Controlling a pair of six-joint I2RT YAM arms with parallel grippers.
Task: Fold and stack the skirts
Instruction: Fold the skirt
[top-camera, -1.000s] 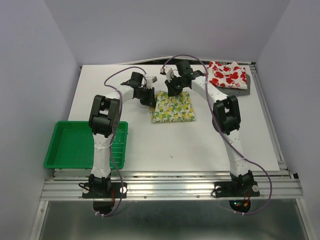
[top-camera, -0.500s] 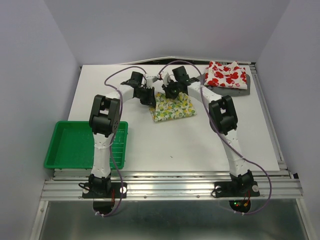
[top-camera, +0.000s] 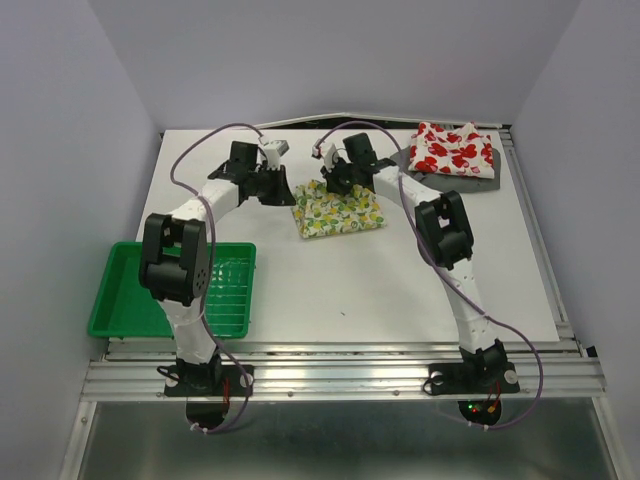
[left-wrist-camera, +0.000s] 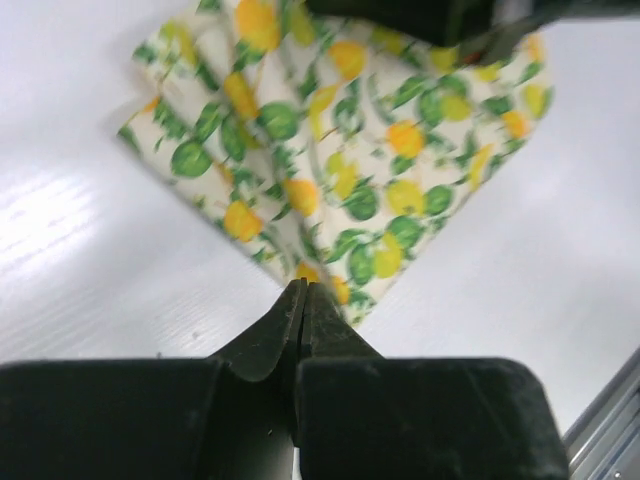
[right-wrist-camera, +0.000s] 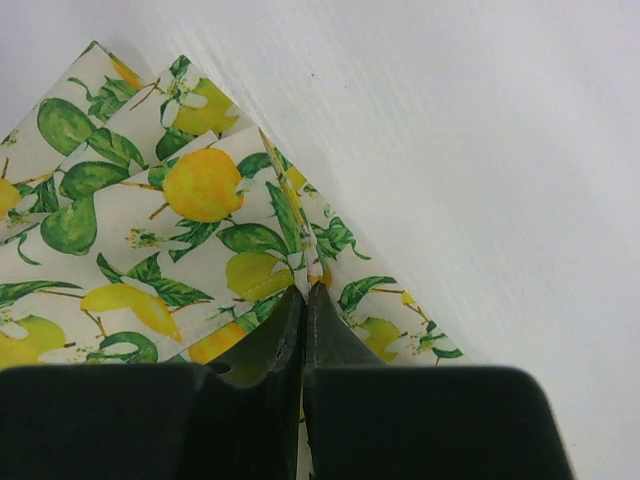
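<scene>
The folded lemon skirt (top-camera: 338, 212), lying mid-way across the table (top-camera: 330, 285), was pinched at one corner by the closed fingers of the right gripper (right-wrist-camera: 305, 293), while the left gripper was raised, shut and empty.

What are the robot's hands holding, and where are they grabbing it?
Only the right one holds the lemon skirt. The left gripper is shut and empty, raised to the left of the folded cloth, and the right gripper is pinched shut on one corner.
</scene>
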